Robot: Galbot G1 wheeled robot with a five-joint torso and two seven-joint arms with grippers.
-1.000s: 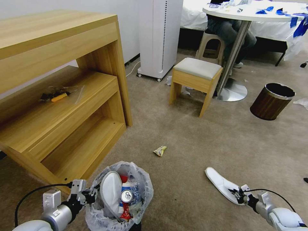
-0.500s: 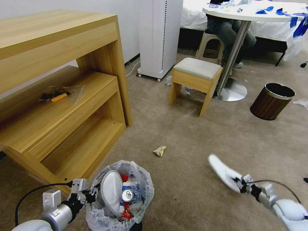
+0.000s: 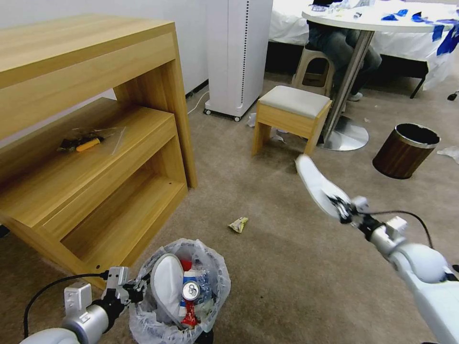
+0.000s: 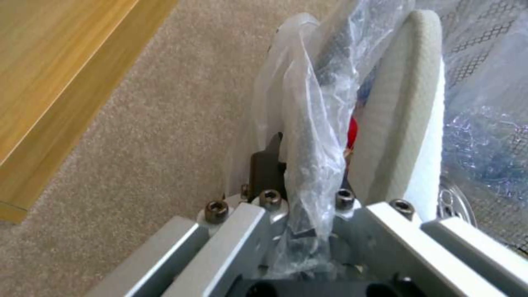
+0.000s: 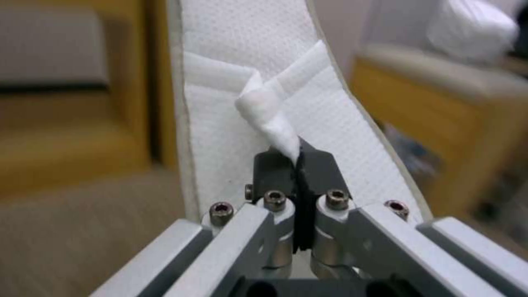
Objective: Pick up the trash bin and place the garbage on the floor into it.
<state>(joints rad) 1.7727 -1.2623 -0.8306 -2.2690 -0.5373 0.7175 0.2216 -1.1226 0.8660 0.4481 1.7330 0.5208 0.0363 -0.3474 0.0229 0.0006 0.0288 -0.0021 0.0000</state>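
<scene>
Item: our right gripper [image 3: 342, 209], fingers pinching the slipper [image 3: 316, 185] strap, sole beyond the tips. Left gripper [image 3: 134, 290]: fingers clamping the bin [image 3: 179, 291] rim.

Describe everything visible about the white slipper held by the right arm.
The white slipper is a flat, thin disposable type with a textured, dimpled fabric surface and a slightly darker edge running round the sole. The right end effector is shut on its bunched fabric strap, holding it in the air above the floor, clear of the carpet. In the head view it points up and away from the robot, sole tilted, toward the wooden stool. Nothing else touches it.
</scene>
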